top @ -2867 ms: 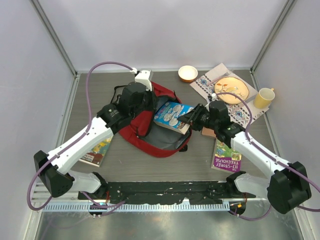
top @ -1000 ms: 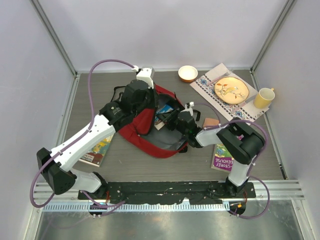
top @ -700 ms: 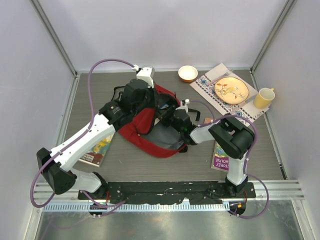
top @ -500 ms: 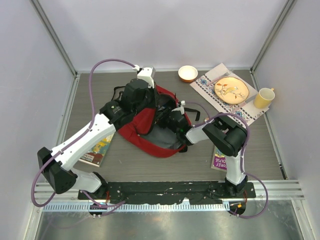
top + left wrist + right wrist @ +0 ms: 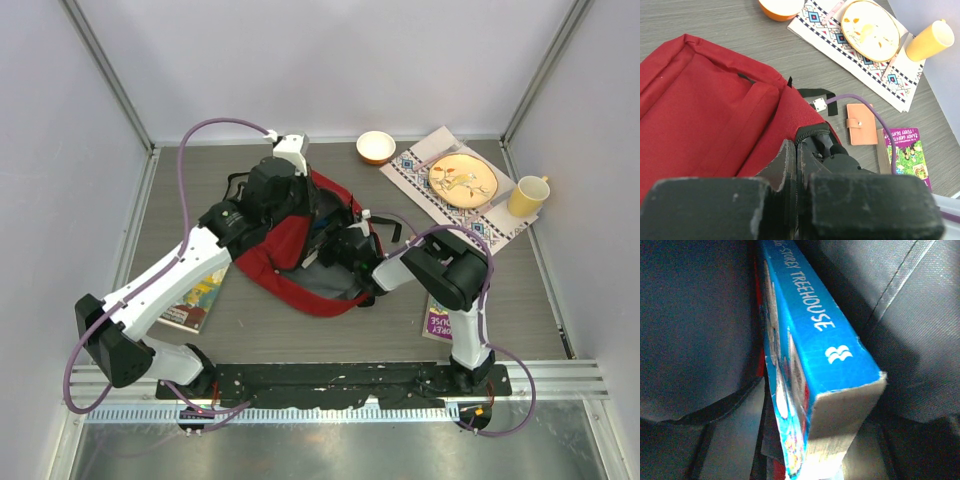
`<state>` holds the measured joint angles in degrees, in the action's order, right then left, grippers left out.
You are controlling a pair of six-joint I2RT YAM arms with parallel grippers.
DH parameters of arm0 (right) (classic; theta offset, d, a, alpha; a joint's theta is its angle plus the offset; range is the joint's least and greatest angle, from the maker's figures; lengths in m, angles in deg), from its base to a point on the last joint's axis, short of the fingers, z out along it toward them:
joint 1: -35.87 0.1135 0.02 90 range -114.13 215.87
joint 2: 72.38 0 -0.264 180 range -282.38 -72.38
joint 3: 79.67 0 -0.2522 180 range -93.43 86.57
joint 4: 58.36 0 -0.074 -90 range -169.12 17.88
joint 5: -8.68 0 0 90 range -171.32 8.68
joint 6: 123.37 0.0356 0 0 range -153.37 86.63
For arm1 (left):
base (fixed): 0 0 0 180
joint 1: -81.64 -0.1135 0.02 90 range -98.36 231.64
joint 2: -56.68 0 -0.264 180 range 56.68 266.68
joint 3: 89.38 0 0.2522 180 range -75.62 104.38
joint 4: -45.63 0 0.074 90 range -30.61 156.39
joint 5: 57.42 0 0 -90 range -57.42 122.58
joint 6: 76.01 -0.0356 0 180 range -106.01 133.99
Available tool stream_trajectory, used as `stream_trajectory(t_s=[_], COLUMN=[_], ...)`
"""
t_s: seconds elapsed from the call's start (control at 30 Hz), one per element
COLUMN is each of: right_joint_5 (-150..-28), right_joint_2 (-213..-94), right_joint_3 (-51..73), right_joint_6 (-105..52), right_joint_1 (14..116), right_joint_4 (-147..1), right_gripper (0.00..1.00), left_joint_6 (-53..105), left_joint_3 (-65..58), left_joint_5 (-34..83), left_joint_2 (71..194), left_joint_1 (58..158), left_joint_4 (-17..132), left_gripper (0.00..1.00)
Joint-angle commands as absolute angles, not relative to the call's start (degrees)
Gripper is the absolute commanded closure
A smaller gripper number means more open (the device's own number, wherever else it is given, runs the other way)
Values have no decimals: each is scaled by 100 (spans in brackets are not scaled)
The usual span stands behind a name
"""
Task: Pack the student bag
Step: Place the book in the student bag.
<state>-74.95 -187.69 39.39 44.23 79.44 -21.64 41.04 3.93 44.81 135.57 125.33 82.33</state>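
The student bag (image 5: 285, 250) lies open in the middle of the table (image 5: 180, 190), right under my left pincer (image 5: 796, 150), which is clenched on the bag's dark zipper rim. Nearer the arm bases and to the left of that pincer, a colourful book (image 5: 195, 298) lies flat, partly under the arm. To the right of the left pincer, my right pincer (image 5: 338, 243) is sunk into the bag's mouth. It is opening, not gripping. Directly ahead of it, against the grey lining, a blue book (image 5: 810, 340) shows its spine, which reads "Storey Treehouse". Right of this pincer and outside the bag, a tan wallet (image 5: 861, 124) lies just beside a purple book (image 5: 902, 150). Farther off are an orange bowl (image 5: 375, 146), a plate (image 5: 462, 180) on a patterned mat (image 5: 410, 165), and a yellow cup (image 5: 527, 195).
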Motion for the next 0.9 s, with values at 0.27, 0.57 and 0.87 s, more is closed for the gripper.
stream_trajectory(t_s=[0.27, 0.57, 0.87], right_joint_5=[-8009, -8053, -7913], right_joint_2=[-17733, -17548, -17616], right_joint_3=[4244, 4667, 4528], right_joint_6=[4291, 4406, 4415], right_joint_1=[7894, 7894, 7859], right_joint_4=[-3477, -3319, -2856], right_gripper=[32, 44, 99], left_joint_6=[4159, 4194, 4246], left_joint_3=[251, 181, 76], left_joint_5=[4568, 4524, 4480], left_joint_2=[13323, 13332, 13270], left_joint_1=[12410, 12392, 12401], left_joint_4=[7706, 7671, 7644], left_gripper=[100, 100, 100])
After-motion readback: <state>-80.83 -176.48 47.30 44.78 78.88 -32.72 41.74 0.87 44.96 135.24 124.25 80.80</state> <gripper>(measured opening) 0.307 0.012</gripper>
